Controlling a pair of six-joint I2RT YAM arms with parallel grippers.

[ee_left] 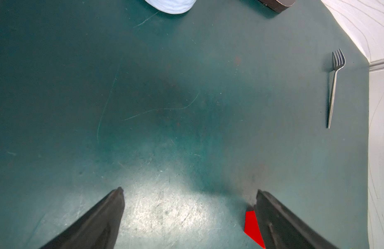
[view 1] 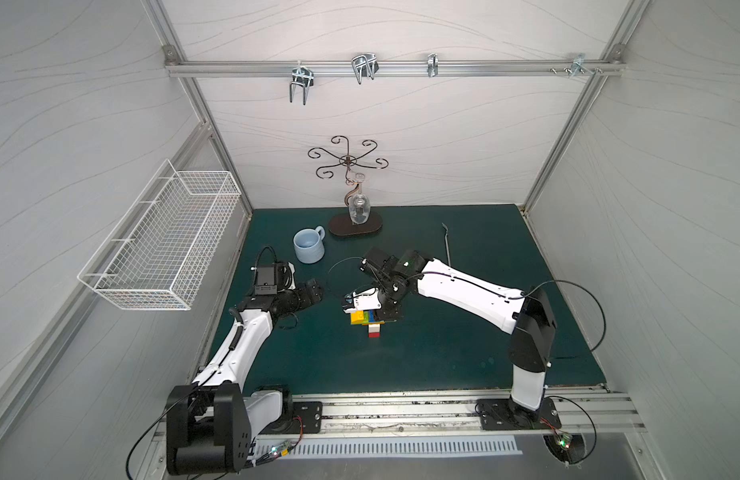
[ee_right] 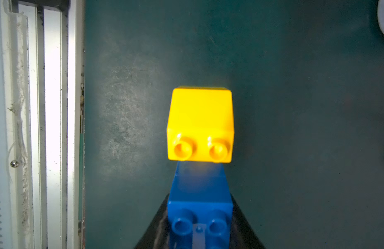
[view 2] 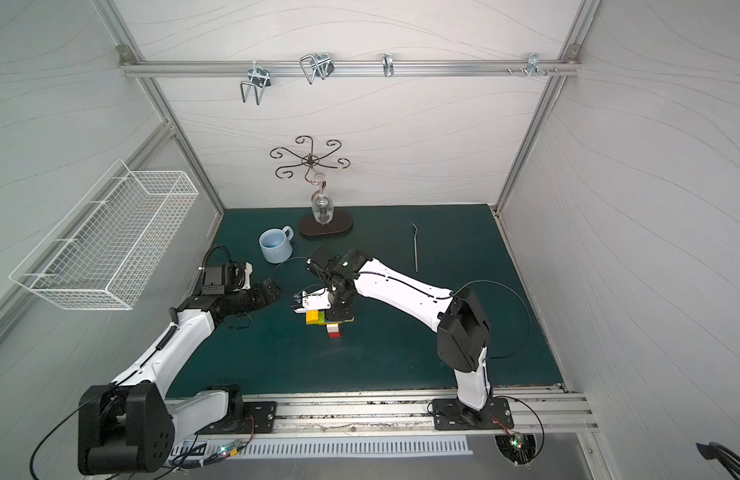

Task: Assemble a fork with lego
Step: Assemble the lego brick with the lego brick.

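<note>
The lego fork [view 1: 370, 323] lies on the green mat [view 1: 443, 332] in both top views. Its red-and-white handle [view 2: 333, 331] points toward the front rail, and yellow [view 1: 356, 318], green and blue bricks sit across its top. My right gripper [view 1: 376, 316] hangs over that end, shut on the blue brick [ee_right: 199, 194]. A yellow brick [ee_right: 199, 125] lies just beyond the blue one in the right wrist view. My left gripper [view 1: 316, 289] stands open a little left of the fork with nothing between its fingers [ee_left: 113, 215]. A bit of red [ee_left: 252, 226] shows beside one finger.
A pale blue mug [view 1: 308, 246] stands behind the left gripper. A dark stand [view 1: 355, 226] with a hanging glass is at the back. A thin metal fork [view 1: 446, 245] lies at the back right. A white wire basket [view 1: 164, 241] hangs on the left wall.
</note>
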